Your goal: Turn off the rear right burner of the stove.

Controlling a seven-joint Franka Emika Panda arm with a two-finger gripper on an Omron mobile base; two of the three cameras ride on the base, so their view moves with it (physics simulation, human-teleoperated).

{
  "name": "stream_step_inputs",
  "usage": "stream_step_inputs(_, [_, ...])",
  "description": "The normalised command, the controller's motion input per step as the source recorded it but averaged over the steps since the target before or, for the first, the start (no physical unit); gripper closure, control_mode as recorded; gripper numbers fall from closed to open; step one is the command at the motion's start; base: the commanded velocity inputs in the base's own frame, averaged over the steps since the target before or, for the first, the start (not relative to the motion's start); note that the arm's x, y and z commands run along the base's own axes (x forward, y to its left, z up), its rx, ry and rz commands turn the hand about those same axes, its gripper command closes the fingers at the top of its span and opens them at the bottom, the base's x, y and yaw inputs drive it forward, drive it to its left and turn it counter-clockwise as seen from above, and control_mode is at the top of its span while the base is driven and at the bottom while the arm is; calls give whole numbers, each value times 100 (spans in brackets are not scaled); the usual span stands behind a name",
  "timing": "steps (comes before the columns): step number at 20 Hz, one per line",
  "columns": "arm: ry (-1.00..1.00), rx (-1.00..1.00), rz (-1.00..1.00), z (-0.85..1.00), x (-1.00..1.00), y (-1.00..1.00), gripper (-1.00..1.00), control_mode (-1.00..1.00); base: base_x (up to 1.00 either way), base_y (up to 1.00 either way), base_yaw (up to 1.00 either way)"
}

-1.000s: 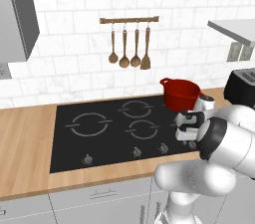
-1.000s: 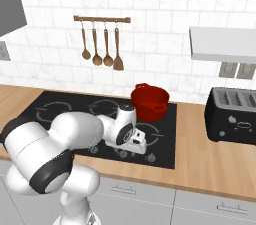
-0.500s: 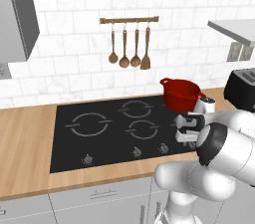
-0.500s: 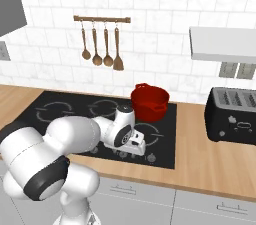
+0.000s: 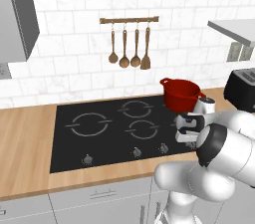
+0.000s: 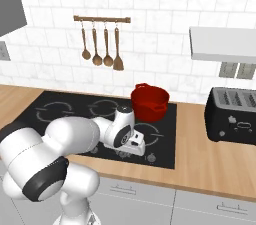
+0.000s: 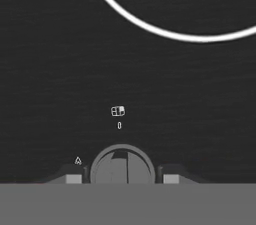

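The stove (image 5: 99, 138) is a flat black glass cooktop set in the wooden counter, with a row of small grey knobs (image 5: 136, 152) along its front. A red pot (image 5: 182, 93) stands at its rear right. My gripper (image 5: 189, 137) hangs low over the right end of the knob row, also seen from the other side (image 6: 132, 149). In the hand view, a round grey knob (image 7: 122, 165) sits between my two fingertips (image 7: 73, 178), with a thin gap on each side. The gripper (image 7: 122, 179) is open. A white burner ring (image 7: 150, 24) arcs beyond the knob.
A black toaster (image 6: 235, 116) stands on the counter right of the stove (image 6: 65, 111). The red pot (image 6: 149, 102) is just behind my hand. Wooden utensils on a rail (image 5: 129, 44) hang on the tiled wall. Bare counter lies left of the cooktop.
My hand has sunk slightly toward the front right knobs. The pot and cooktop stay put.
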Motion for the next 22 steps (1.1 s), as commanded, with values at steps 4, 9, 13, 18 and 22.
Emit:
stream_step_inputs(4, [0,0,-5,0,0,0,100,-100,0,0,0])
stream_step_inputs(9, [0,4,-32,0,0,-8,100,-100,0,0,0])
stream_step_inputs(13, [2,10,-50,0,0,-24,100,-100,0,0,0])
stream_step_inputs(18, [5,12,-57,0,-3,-28,100,-100,0,0,0])
stream_step_inputs(22, [8,10,-60,0,0,-25,100,-100,0,0,0])
